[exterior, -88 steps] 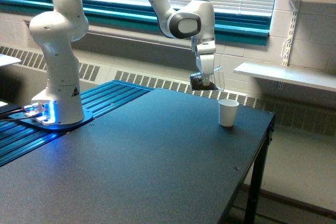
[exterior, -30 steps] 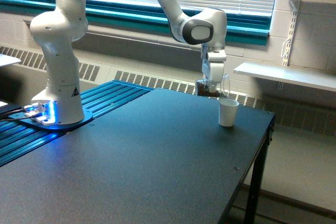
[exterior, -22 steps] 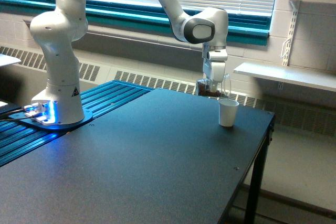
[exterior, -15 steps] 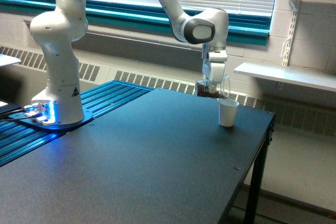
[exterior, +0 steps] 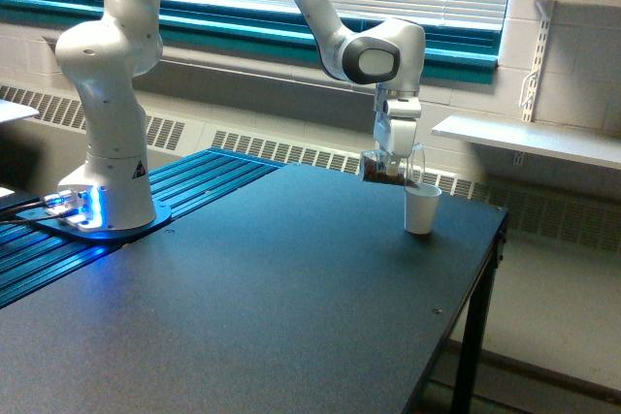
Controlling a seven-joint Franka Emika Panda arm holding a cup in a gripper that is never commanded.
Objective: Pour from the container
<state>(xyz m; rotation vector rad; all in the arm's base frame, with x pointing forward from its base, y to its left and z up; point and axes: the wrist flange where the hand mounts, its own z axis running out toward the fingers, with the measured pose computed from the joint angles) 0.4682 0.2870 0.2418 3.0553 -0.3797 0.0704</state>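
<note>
The container (exterior: 393, 168) is a small clear plastic cup with brown granules inside. It hangs tilted in the air, its open end leaning toward the exterior view's right. My gripper (exterior: 396, 155) is shut on it from the side. Just below and to the right stands a small white paper cup (exterior: 421, 208), upright on the dark table (exterior: 252, 298) near its far right corner. The container's mouth sits right above the white cup's rim. I cannot tell whether granules are falling.
The arm's white base (exterior: 107, 181) stands on blue slats at the exterior view's left. The table's right edge (exterior: 475, 288) drops off close to the white cup. A white shelf (exterior: 529, 138) juts from the wall behind.
The gripper has moved right with the container, from left of the white cup to just over its rim. The container has tipped further toward the cup.
</note>
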